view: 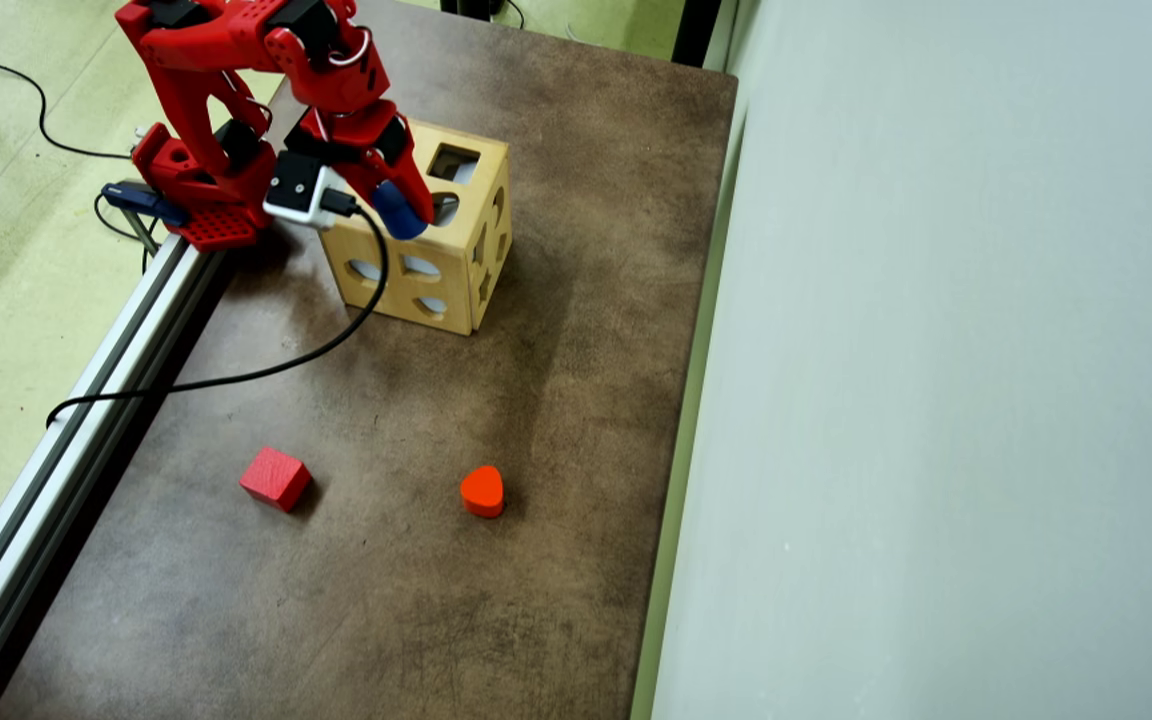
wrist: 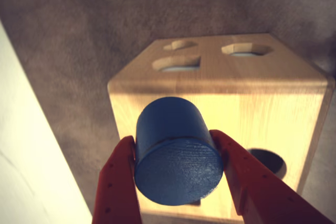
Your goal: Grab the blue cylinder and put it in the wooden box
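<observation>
Misalignment is the main danger here: the blue cylinder has to go through a round opening that looks barely wider than itself, and if it comes down tilted or off-centre its edge will probably catch the rim and it will sit jammed or tip away. A release too early could send it rolling off the wooden box onto the table, since a round block does not stay put on its side. The black cable hangs from the wrist along the front face of the box and could drag on it, though I cannot tell whether it touches.

The claw is closed partway, only as far as the cylinder's width allows, its two red fingers pressed against opposite sides of the curved wall. In the wrist view one flat end faces the camera. In the overhead view the cylinder is held above the top face of the box, just beside a cut-out; whether it rests on the wood is unclear. The red cube and the orange rounded-triangle block lie well apart from the box, untouched.
</observation>
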You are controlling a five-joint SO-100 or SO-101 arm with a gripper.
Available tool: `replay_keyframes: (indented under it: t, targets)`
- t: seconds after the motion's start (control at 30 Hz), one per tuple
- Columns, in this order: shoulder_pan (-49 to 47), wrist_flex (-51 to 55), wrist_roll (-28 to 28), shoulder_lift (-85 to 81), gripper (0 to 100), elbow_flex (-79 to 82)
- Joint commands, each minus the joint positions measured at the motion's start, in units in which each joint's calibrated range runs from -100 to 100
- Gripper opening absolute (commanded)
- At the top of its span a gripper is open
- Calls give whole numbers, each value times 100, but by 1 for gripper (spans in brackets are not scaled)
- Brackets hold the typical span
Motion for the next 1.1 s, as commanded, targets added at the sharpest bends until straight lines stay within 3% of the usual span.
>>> replay_keyframes:
  t: [0.0,0.77,1.07]
  targets:
    - [-280,43,-15,-364,14,-296]
    - [-1001,590,-5,-797,14,-171]
    - [-1142,590,-10,-1052,14,553]
